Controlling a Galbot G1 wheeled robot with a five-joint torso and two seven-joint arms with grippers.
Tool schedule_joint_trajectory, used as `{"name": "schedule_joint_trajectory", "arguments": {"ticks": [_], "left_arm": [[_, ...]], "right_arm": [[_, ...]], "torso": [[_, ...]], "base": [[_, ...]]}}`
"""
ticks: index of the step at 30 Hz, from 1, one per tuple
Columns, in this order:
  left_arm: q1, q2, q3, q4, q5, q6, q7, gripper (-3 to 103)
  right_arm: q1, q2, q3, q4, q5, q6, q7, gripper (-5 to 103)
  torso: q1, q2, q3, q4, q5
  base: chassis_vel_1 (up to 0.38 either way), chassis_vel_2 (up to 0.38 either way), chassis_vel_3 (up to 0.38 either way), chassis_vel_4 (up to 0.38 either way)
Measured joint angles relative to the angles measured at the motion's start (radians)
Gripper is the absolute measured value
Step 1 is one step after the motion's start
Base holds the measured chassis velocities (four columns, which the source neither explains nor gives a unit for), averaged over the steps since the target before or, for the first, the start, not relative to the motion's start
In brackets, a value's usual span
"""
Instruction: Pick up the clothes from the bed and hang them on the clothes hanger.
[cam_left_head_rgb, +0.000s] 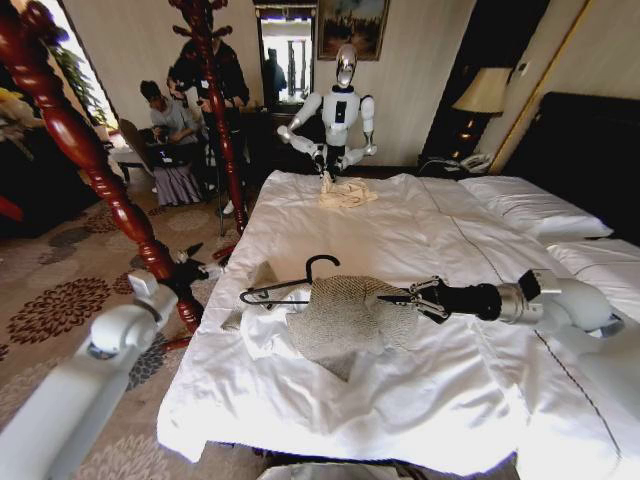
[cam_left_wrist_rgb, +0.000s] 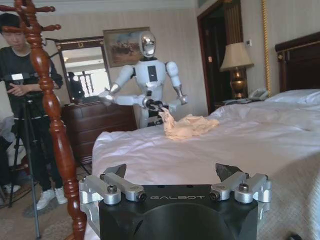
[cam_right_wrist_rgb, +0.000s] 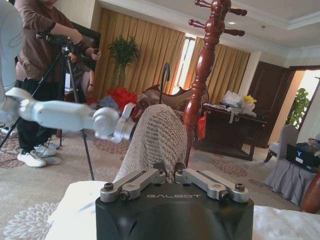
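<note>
The clothes (cam_left_head_rgb: 345, 318), a grey-beige herringbone jacket with white lining, are held up above the bed (cam_left_head_rgb: 420, 240) near its foot. The clothes hanger (cam_left_head_rgb: 285, 290) sticks out of the jacket toward the bed's left edge, hook (cam_left_head_rgb: 322, 262) up. My right gripper (cam_left_head_rgb: 402, 298) reaches in from the right and is shut on the jacket's cloth; in the right wrist view the fingers (cam_right_wrist_rgb: 150, 176) pinch the herringbone fabric (cam_right_wrist_rgb: 156, 135), with the hook (cam_right_wrist_rgb: 164, 80) behind it. My left gripper (cam_left_head_rgb: 195, 268) hovers open beside the bed's left edge, and its fingertips (cam_left_wrist_rgb: 119, 171) stand apart with nothing between them.
A red-brown wooden coat stand (cam_left_head_rgb: 100, 170) rises right beside my left arm, and another post (cam_left_head_rgb: 215, 110) stands farther back. At the bed's far end a second robot (cam_left_head_rgb: 340, 110) holds a cream garment (cam_left_head_rgb: 347, 193). Pillows (cam_left_head_rgb: 530, 205) lie at the right.
</note>
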Motion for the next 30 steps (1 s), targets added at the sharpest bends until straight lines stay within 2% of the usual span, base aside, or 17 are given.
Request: {"name": "schedule_joint_trajectory", "arguments": {"ticks": [2,4,5,6,9,12,19,24,28,30], "left_arm": [[0.054,-0.035,0.002,0.005,0.096,-0.083,0.063,100],[0.095,-0.052,0.001,0.008,0.174,-0.16,0.098,100],[0.095,-0.052,0.001,0.008,0.174,-0.16,0.098,100],[0.124,-0.06,0.0,0.007,0.212,-0.202,0.115,100],[0.171,-0.075,0.006,-0.001,0.232,-0.256,0.167,100],[0.168,-0.088,0.02,0.021,0.268,-0.282,0.18,100],[0.118,-0.1,0.067,0.069,0.33,-0.288,0.154,100],[0.056,-0.106,0.119,0.105,0.37,-0.276,0.112,100],[-0.009,-0.132,0.188,0.144,0.408,-0.245,0.017,100],[-0.019,-0.136,0.196,0.151,0.412,-0.245,0.01,100]], "right_arm": [[-0.001,0.007,0.001,0.004,0.01,0.001,0.007,3],[-0.003,0.012,0.001,0.01,0.02,0.001,0.014,3],[-0.003,0.012,0.001,0.01,0.02,0.001,0.014,3],[-0.003,0.016,0.001,0.012,0.027,0.001,0.017,3],[-0.003,0.026,-0.002,0.016,0.033,0.001,0.019,3],[-0.001,0.03,-0.006,0.019,0.034,0.001,0.019,3],[0.009,0.032,-0.014,0.027,0.036,0.002,0.018,3],[0.005,0.035,-0.014,0.052,0.042,0.003,0.017,3],[0.002,0.042,-0.014,0.075,0.044,0.004,0.017,3],[0.001,0.042,-0.014,0.078,0.044,0.004,0.017,3]], "torso": [[0.0,0.0,0.0,-0.0001,0.0002],[0.0,0.0,0.0,-0.0001,0.0002],[0.0,0.0,0.0,-0.0001,0.0002],[0.0,0.0,0.0,0.0,0.0002],[0.0,0.0,0.0,0.0001,0.0005],[0.0,0.0,0.0,-0.0001,0.0004],[0.0,0.0,0.0,-0.0001,0.0002],[0.0,0.0,0.0,-0.0001,0.0002],[0.0,0.0,0.0,-0.0002,0.0],[0.0,0.0,0.0,0.0,0.0001]], "base": [[0.0,0.0,0.0,0.0],[0.0,0.0,0.0,0.0],[0.0,0.0,0.0,0.0],[0.0,0.0,0.0,0.0],[0.0,0.0,0.0,0.0],[0.0,0.0,0.0,0.0],[0.0,0.0,0.0,0.0],[0.0,0.0,0.0,0.0],[0.0,0.0,0.0,0.0],[0.0,0.0,0.0,0.0]]}}
